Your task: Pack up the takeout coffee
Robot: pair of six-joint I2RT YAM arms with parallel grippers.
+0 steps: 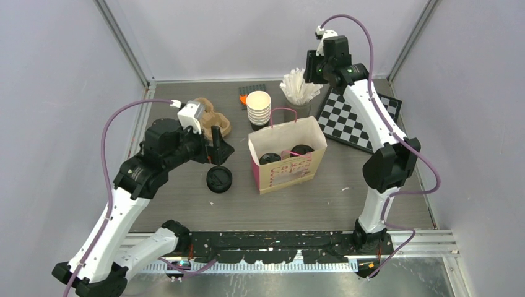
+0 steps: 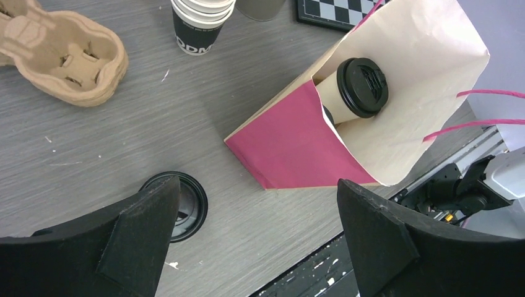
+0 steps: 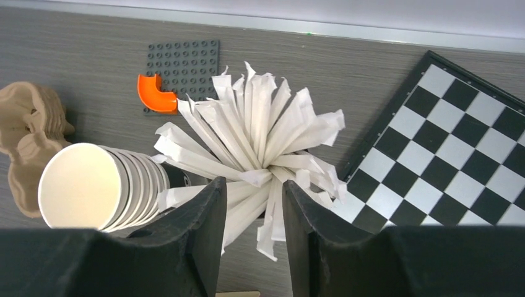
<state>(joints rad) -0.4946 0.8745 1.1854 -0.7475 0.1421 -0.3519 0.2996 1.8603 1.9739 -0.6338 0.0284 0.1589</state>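
Left arm (image 1: 117, 210): white link shells, black joint housings; you find it at 8 o'clock.
Right arm (image 1: 371, 120): same white and black, at 2 o'clock; small green light near the wrist.
Left cable (image 1: 103, 145): purple.
Right cable (image 1: 370, 43): purple.
Wrist camera (image 1: 190, 116): white housing.
Left gripper (image 2: 257, 184): matte black, angular fingers (image 2: 136, 241).
Right gripper (image 3: 254, 185): matte black, angular fingers (image 3: 186, 247).

I see two takeout coffees, both standing upright inside the paper bag (image 1: 288, 174) in the middle of the table. Each one is a small cream-white paper cup closed with a round black lid. From above only the lids show, close side by side: the left coffee (image 1: 270, 158) a little nearer, the right coffee (image 1: 302, 150) a little farther.
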